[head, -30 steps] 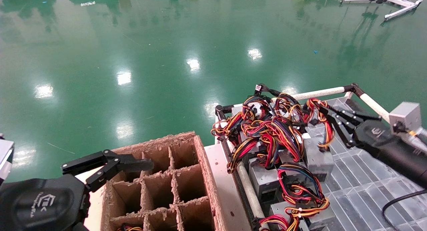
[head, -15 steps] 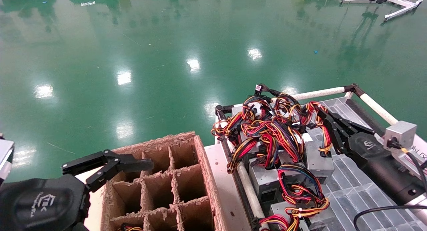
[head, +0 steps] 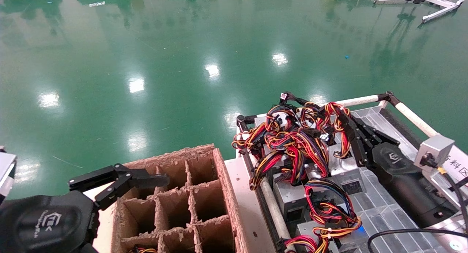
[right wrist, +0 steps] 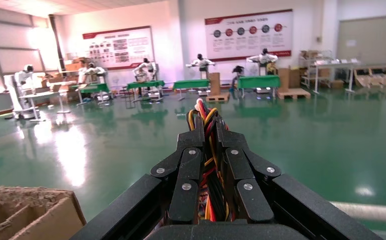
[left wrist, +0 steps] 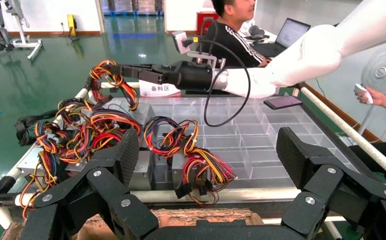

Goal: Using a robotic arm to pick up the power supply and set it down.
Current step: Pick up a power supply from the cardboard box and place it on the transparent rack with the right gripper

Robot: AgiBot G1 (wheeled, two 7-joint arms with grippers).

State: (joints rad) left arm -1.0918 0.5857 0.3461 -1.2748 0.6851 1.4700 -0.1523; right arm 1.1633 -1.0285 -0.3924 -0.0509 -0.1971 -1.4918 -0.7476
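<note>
Power supply (head: 342, 169) wires (right wrist: 206, 117) pinched between fingers (right wrist: 193, 150)

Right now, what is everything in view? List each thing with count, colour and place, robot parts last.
power supplies: several, exact count unclear, grey metal boxes, piled at the near-left side of the cart tray.
wire bundle: one, red, yellow, orange and black, pinched in the right gripper above the pile; more bundles lie tangled over the boxes.
cart tray: one, clear gridded plastic with white rail, on the robot's right.
cardboard box: one, brown, divided into cells, front left; wires show in one near cell.
floor: green, glossy, all around.
people: two, one in a dark top, seated at a laptop beyond the cart, the other only partly in view.
left gripper: black, open, over the cardboard box.
right gripper: black, shut on the wire bundle, over the pile.
</note>
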